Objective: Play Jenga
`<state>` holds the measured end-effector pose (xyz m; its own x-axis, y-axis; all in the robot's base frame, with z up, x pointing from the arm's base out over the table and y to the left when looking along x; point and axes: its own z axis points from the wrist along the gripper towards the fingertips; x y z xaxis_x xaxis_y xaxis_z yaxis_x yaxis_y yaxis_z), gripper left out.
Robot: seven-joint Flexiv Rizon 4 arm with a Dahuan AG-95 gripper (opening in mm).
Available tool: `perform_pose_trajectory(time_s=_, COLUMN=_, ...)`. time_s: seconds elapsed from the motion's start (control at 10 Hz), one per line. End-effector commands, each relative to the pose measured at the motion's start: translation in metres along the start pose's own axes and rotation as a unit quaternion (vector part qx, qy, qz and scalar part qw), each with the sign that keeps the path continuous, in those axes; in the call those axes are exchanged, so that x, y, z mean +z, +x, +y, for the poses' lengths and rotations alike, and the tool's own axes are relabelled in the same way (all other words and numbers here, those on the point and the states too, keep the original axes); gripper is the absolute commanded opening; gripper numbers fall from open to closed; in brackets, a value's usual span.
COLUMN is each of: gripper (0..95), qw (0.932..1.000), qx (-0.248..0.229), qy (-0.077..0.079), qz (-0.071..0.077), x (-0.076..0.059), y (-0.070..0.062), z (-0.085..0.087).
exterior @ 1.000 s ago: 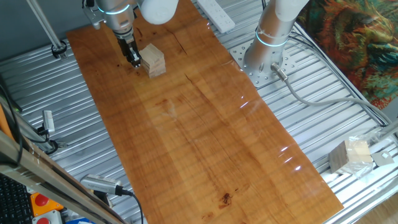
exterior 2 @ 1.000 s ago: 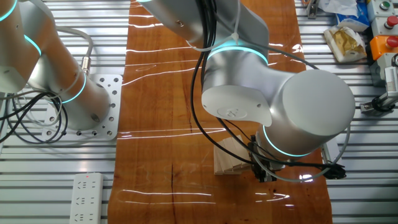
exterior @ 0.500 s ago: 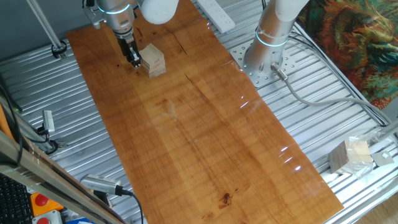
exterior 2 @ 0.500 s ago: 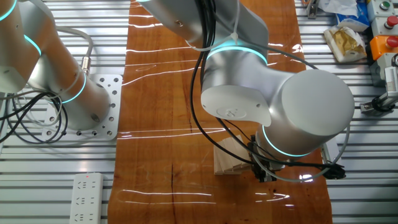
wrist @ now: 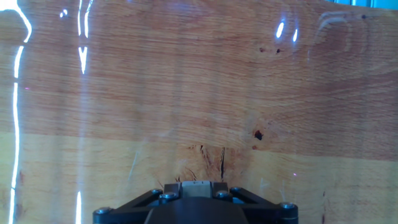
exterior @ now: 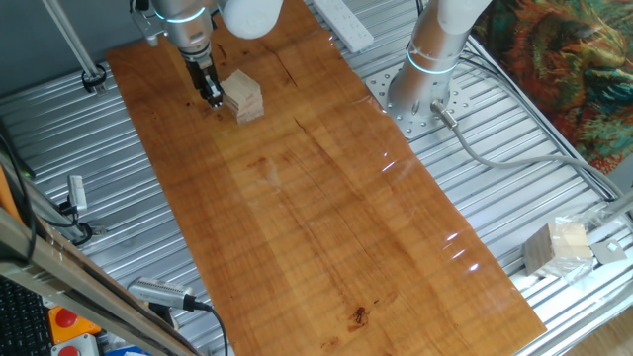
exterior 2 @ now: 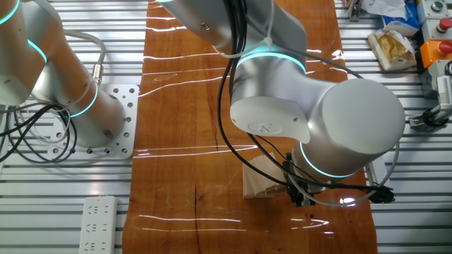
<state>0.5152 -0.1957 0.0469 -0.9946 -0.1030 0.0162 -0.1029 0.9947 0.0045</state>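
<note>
Jenga [exterior: 243, 95], a small stack of pale wooden blocks in a few layers, sits on the wooden counter [exterior: 316, 198] near its far end as one fixed view shows it. In the other fixed view the stack [exterior 2: 265, 178] is mostly in view beside the gripper, with its top showing and cables crossing it.

Just beside the stack, on its left in the first fixed view, the dark end effector [exterior: 212, 94] points down with its tip at the level of the stack's side; whether it touches the blocks cannot be told. The fingers look close together there, but whether they are apart or pressed shut cannot be told from any view. The hand view shows only the black end effector body [wrist: 196, 205] at the bottom edge and bare wood grain with a small dark knot [wrist: 257, 134] beyond; no block appears in it.

Off the counter, a pale beige cube-like lump [exterior: 559, 247] rests on the metal slats, well apart from the stack. A white power strip [exterior 2: 97, 224] lies on the slats.
</note>
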Motion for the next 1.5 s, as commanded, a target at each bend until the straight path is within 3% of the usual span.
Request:
perform_pose_trajectory(time_s=0.1, gripper=0.0, qw=1.0000, qx=0.000, qy=0.000, qz=0.000, x=-0.0004, y=-0.0005, z=0.0002)
perform_pose_trajectory(time_s=1.5, gripper=0.0, qw=1.0000, qx=0.002, qy=0.000, qz=0.000, x=0.0004, y=-0.0070, z=0.0000)
